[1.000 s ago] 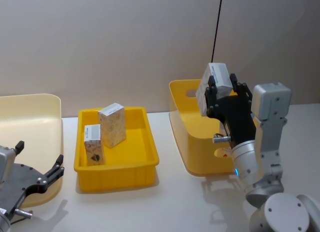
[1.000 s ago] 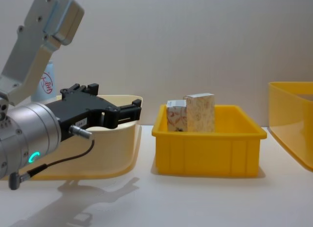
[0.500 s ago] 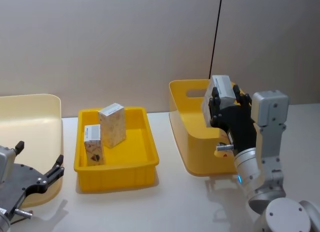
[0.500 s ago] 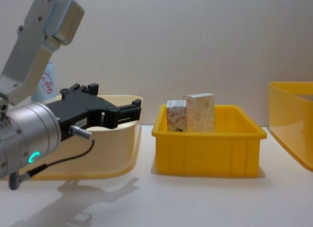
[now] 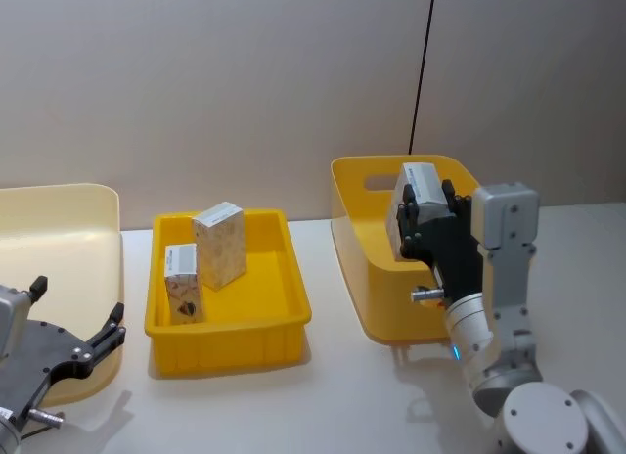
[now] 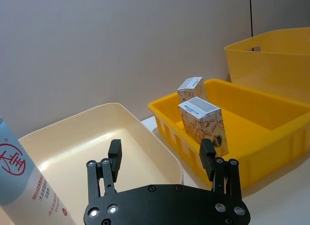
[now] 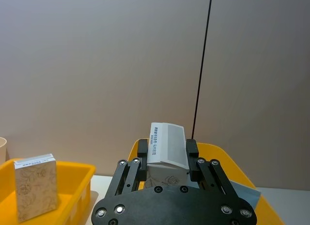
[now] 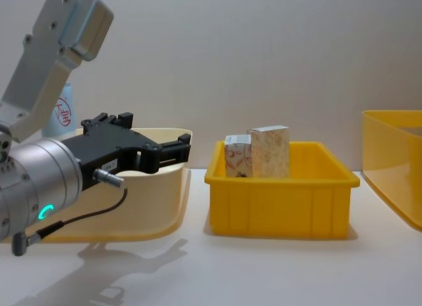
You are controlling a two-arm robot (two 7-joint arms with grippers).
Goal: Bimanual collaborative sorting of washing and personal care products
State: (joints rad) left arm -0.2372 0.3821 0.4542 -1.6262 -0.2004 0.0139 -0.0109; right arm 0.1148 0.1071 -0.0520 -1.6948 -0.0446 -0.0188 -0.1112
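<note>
Head view: right gripper, clamped on a white carton, now lower, over the deep yellow bin. Left wrist view: left gripper spread, unmoved; patterned cartons upright in the yellow tray.

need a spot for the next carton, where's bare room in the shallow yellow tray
The shallow yellow plastic tray is bare over its right floor. Its left side is crowded: two small white patterned cartons stand there. The right claw holds a third white carton above the tall yellow tub.
</note>
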